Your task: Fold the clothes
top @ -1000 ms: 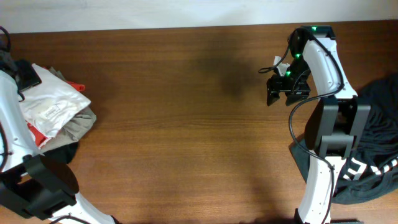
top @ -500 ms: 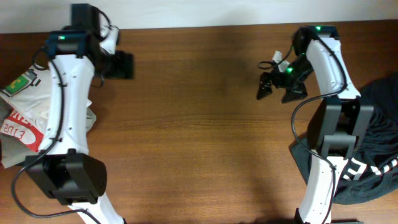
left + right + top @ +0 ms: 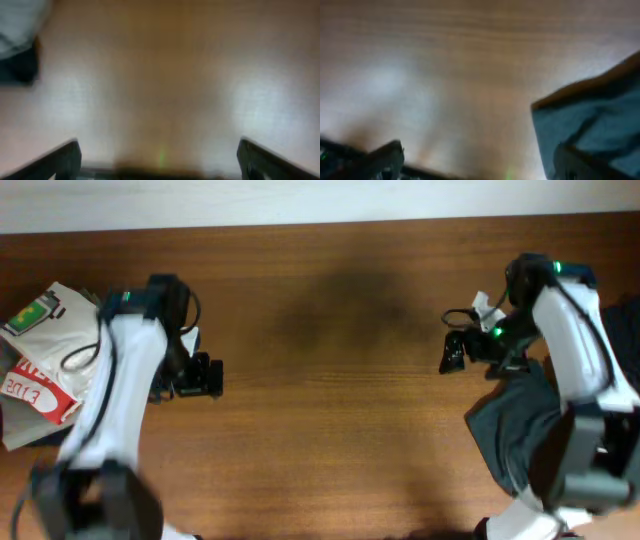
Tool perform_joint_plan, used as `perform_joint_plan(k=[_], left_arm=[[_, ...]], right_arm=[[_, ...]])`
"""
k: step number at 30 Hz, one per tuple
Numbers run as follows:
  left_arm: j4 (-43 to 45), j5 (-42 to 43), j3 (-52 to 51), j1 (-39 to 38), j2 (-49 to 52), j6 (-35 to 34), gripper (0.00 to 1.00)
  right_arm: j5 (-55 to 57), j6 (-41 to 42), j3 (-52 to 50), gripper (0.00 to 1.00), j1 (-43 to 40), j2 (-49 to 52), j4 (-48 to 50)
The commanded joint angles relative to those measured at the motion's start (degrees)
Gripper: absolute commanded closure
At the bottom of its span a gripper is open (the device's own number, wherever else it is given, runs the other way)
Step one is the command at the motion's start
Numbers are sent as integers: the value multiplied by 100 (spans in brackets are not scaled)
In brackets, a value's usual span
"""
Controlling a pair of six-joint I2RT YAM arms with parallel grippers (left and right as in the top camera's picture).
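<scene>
A pile of folded clothes [image 3: 45, 370], white with red and green prints, lies at the table's left edge. A dark teal garment [image 3: 520, 425] lies crumpled at the right edge; it also shows in the right wrist view [image 3: 592, 120]. My left gripper [image 3: 205, 375] is open and empty over bare wood, just right of the pile; its fingers show wide apart in the left wrist view [image 3: 160, 160]. My right gripper [image 3: 455, 352] is open and empty over bare wood, just left of the dark garment; in the right wrist view [image 3: 480, 160] one finger is over the garment's edge.
The brown wooden table [image 3: 330, 410] runs between the two arms. A white wall borders its far edge [image 3: 320, 200]. A dark patch of cloth [image 3: 20, 65] shows at the upper left of the blurred left wrist view.
Both arms have swung down toward the front. The left gripper moved from the far left corner to beside the folded pile. The right gripper moved right, next to the dark garment.
</scene>
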Motion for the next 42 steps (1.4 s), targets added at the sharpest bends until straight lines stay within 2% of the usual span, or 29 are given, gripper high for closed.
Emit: perform_joint_plan(k=[1,2,5,7,10,16,24,26,28,32,38,42], left_arm=[[1108,-61,-1252,13,-2179,-85,1],[1327,-57,-1541,13,-2691,-72,1],[1869,-37,-2330,13,-4498,-76,1],[2072,-37,-2669,13,-5195,-76,1],[2151,-37,-2719,13,-5510,-74,1],[2124,-37,-2719,13,-5504,-74,1],[2122,-37,-2719,13,-5504,-74,1],[2122,-37,-2719,13,-5504,-74,1],[2122,-37,-2719,13,-5504,-74,1],[2109,-37,-2719,13,-5499,-74,1],[2107,-37,-2719,13,-5499,-74,1],[2107,-37,-2719,13,-5499,-74,1]], right_arm=[[37,94,-964,1,2,-1458,833],[35,92,-1176,1,4,-1757,1064],[107,92,-2446,1,127,-3766,2345],[101,92,-2894,1,151,-4662,2579],[98,90,-3025,1,151,-5322,2514],[98,90,-3025,1,151,-5160,2511],[101,90,-3027,1,151,-3707,2516],[105,83,-3029,1,151,-3812,2516],[417,44,-3104,1,138,-4360,2592],[435,48,-4371,1,146,-6037,4124],[372,50,-7276,1,404,-8671,7086],[474,46,-8544,1,404,-9595,8981]])
